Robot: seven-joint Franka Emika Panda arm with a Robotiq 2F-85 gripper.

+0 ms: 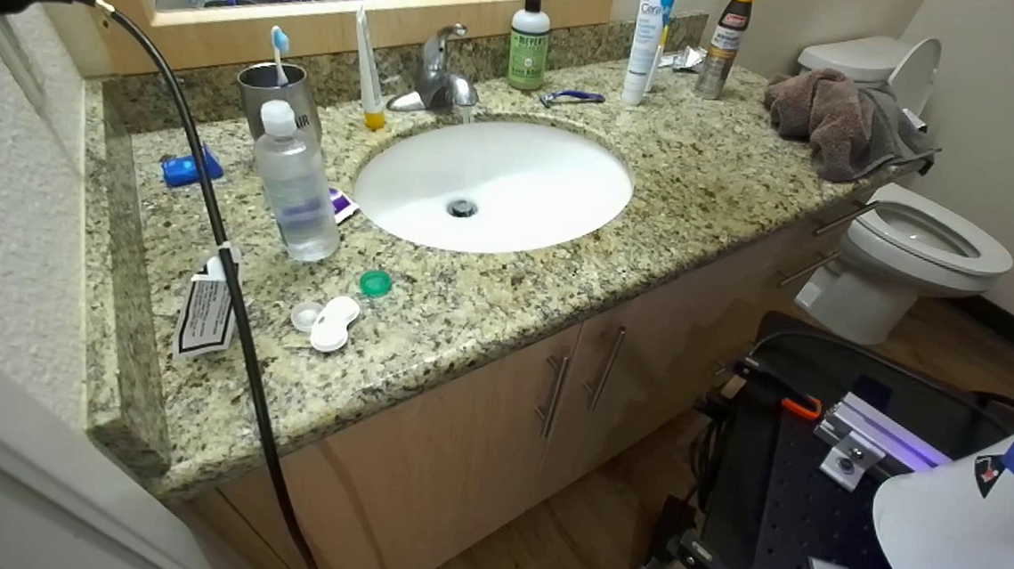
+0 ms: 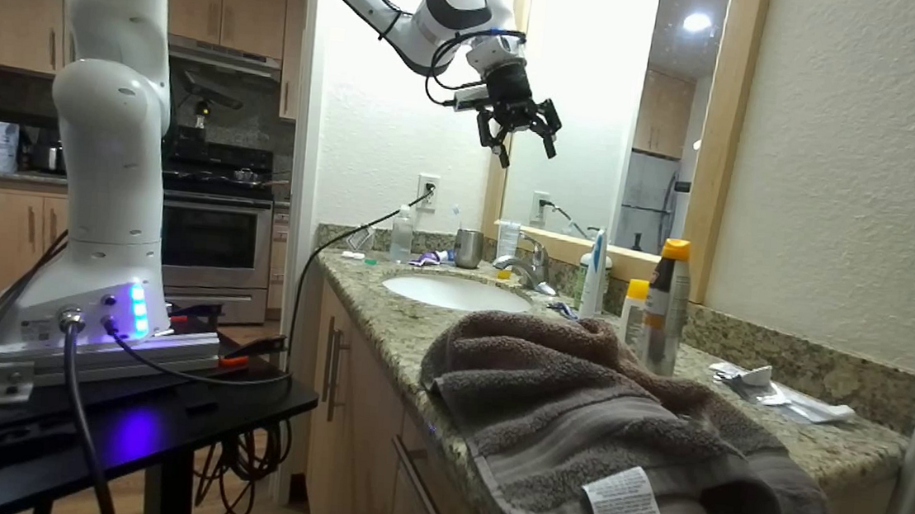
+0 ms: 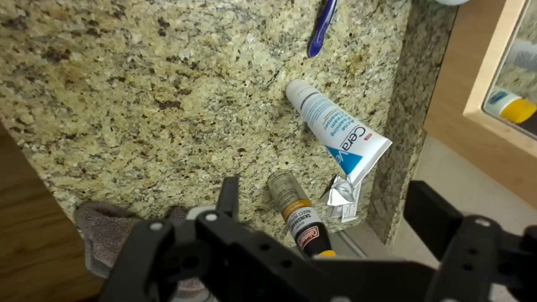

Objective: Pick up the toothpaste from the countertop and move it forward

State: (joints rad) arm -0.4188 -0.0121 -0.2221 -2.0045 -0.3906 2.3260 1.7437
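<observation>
The cleanser (image 1: 647, 44), a slim white tube with bluish print, stands upright on its cap on the speckled granite countertop (image 1: 702, 169), right of the soap bottle. In an exterior view it shows nearly edge-on (image 2: 593, 277). In the wrist view the tube (image 3: 335, 126) lies beyond the fingertips, its printed side visible. My gripper (image 2: 527, 151) is open and empty, high above the countertop near the mirror, apart from the tube. In the wrist view the two black fingers (image 3: 325, 199) are spread wide. An exterior view shows only the robot's base, not the gripper.
A yellow-capped spray bottle (image 1: 725, 45) stands close to the tube, with foil scraps (image 3: 342, 195) behind. A purple razor (image 1: 572, 99), green soap bottle (image 1: 529, 49), faucet (image 1: 441, 75) and white oval sink (image 1: 516, 156) lie beside it. A brown towel (image 2: 577, 400) drapes over the front edge.
</observation>
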